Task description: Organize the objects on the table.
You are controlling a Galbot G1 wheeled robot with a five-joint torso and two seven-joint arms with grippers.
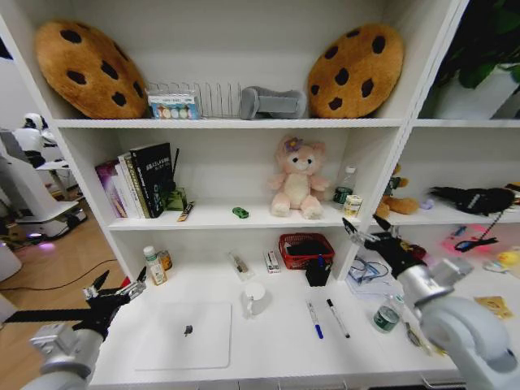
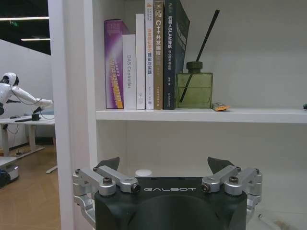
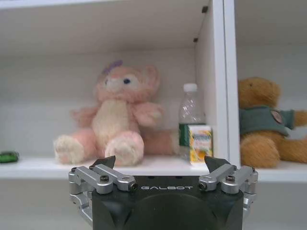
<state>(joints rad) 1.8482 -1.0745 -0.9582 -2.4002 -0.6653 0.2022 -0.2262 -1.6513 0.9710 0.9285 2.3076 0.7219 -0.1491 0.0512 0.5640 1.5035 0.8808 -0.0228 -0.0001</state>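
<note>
- Left gripper (image 1: 118, 288): hovers over the bench's (image 1: 268, 345) left front, just left of the laptop; fingers (image 2: 109, 163) spread wide, nothing held. In left wrist view it faces the shelf w/ books (image 2: 144, 57) and a green diffuser bottle (image 2: 194, 88).
- Right gripper (image 1: 370, 236): up at the right side, near the shelving upright, above the bench; fingers (image 3: 106, 162) wide apart, empty. Right wrist view: faces the pink plush (image 3: 115, 120), a water bottle (image 3: 190, 115) w/ a small carton (image 3: 200, 143) touching its front, and a brown bear (image 3: 264, 124) in the next bay.
- Laptop (image 1: 185, 335): silver, lid closed, flat on bench front-left, small dark logo on top.
- White mug (image 1: 254, 297): upright, just right of laptop's back corner.
- Pens: blue pen (image 1: 314, 318) and black pen (image 1: 337, 318) lie side by side, apart, right of mug.
- Small bottles (image 1: 154, 265): two at back left of bench, touching or nearly.
- Green-capped bottle (image 1: 384, 317): on bench front-right, close to right arm.
- Red basket (image 1: 305, 249): at back centre, black pen holder (image 1: 318, 272) just in front.
- Green toy car (image 1: 240, 212): on middle shelf, left of pink plush, not on bench.
- Small white items at back of bench between bottles and basket; can't tell what they are.
- Cookie cushions (image 1: 85, 65): on top shelf, one each end.
</note>
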